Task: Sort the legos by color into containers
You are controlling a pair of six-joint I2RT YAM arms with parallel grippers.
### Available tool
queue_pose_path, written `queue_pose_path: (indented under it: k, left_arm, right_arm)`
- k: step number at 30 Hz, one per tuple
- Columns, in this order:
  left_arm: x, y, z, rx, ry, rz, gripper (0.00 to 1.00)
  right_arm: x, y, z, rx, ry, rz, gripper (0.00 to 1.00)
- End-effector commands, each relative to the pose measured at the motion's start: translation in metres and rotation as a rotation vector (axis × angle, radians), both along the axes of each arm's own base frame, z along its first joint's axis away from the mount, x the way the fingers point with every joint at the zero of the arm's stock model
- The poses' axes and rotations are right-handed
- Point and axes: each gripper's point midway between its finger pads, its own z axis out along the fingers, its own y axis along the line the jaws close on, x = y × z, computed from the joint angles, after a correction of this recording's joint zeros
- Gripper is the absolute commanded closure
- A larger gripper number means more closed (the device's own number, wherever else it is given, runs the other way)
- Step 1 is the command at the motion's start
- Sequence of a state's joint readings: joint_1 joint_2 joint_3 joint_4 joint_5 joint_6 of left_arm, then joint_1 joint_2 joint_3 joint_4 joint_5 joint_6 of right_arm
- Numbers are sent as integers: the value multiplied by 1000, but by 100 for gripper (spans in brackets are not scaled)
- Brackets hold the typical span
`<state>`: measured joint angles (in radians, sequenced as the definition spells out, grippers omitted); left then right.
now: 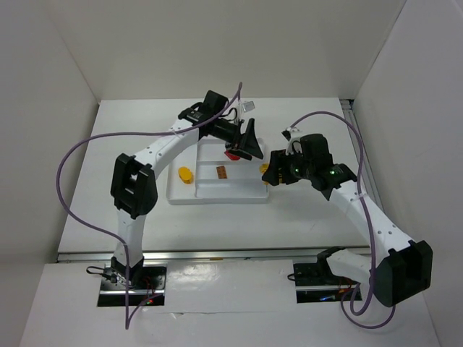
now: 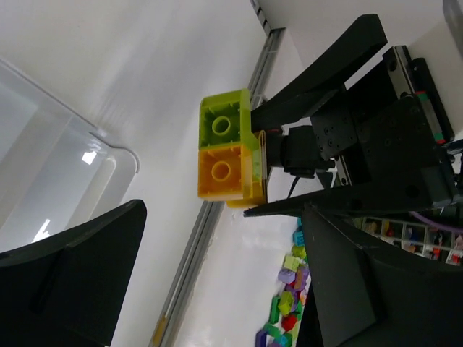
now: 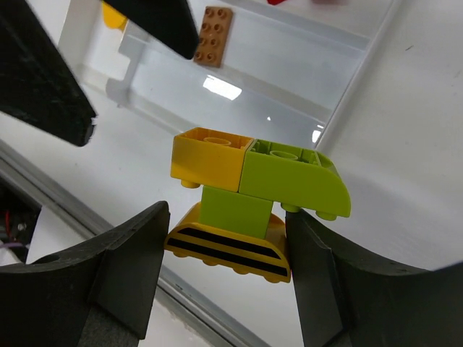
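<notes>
A white tray (image 1: 181, 196), split by thin dividers, is recorded at the middle of the table (image 1: 289, 224). A loose yellow brick (image 1: 187, 175) is found in its left compartment and a flat brown plate (image 1: 222, 172) in the compartment beside it. A red brick (image 1: 233, 154) lies inside the tray just beside the left gripper (image 1: 249, 141); its compartment cannot be determined. The left gripper is held over the tray's far part with its fingers spread wide and nothing between them. The right gripper (image 3: 226, 220) is pinched on a brick cluster (image 3: 246, 195) at the tray's right rim. The cluster is made up of a yellow block (image 3: 210, 157) and a lime curved piece (image 3: 293, 177) side by side on top, a lime block (image 3: 235, 211) beneath, and a yellow curved base (image 3: 228, 253). Two black stripes are printed on that base, and no lettering is borne by them. A small tag (image 1: 248, 105) is noted at the table's far side, near the left arm; its print is too small to be read.
</notes>
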<state>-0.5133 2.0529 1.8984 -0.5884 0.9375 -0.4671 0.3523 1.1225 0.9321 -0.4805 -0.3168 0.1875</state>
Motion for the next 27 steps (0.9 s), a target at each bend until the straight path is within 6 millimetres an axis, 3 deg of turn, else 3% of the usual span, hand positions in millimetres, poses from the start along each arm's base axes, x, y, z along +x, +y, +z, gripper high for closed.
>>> queue_pose_path:
  k: [1,3,7,13,21,27]
  left_arm:
    - [-3,-9,6,-87,-55,-104,0]
    - [-6,-13,5,-80,-48,-119,0]
    - [-4,-13,-20,-36,6,-121,0]
    - [-18,-18,-18,-102,68,-182,4]
    - [-45,-25,-1,-201,81,-306,12]
    - [-54,-27,-1,-231,123,-345,24]
  right_arm:
    - [-8,15,38,39,-86,108,42]
    - [-10,15,34,33,-72,123,42]
    - [-8,15,37,30,-87,129,42]
    - [-8,15,37,19,-91,122,42]
    - [0,10,28,-9,-93,87,43]
    - [6,8,23,-30,-90,63,43]
